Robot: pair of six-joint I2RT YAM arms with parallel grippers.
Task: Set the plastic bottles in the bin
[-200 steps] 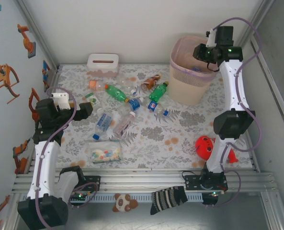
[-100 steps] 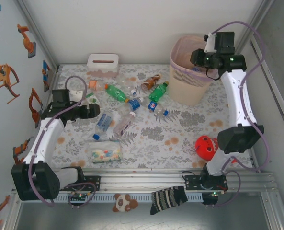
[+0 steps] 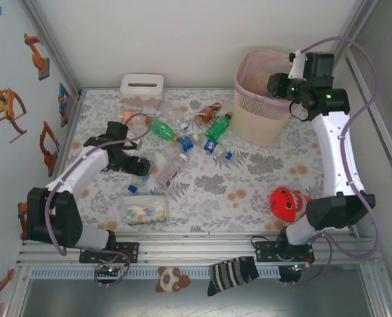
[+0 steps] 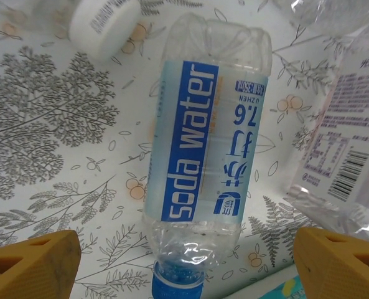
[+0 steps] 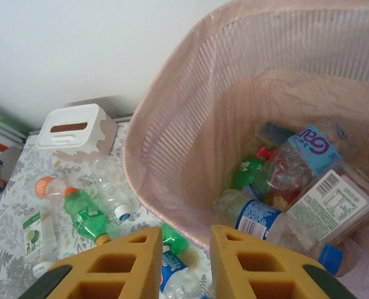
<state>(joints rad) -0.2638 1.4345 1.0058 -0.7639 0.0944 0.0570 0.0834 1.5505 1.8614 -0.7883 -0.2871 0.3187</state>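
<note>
Bright, even overhead light, soft shadows. Top view slightly soft, mild edge distortion. Left wrist sharp on bottle, faint glare on plastic. Right wrist: bin clear, fingers blurred.

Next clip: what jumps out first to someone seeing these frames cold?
The scatter of plastic bottles across the flowered table, left of the tall pink-lined bin at the far right. Inside the bin, several bottles already lie piled. The left gripper hangs with jaws wide over a soda water bottle lying flat, while the right gripper, jaws nearly shut, hovers at the bin's rim.
</note>
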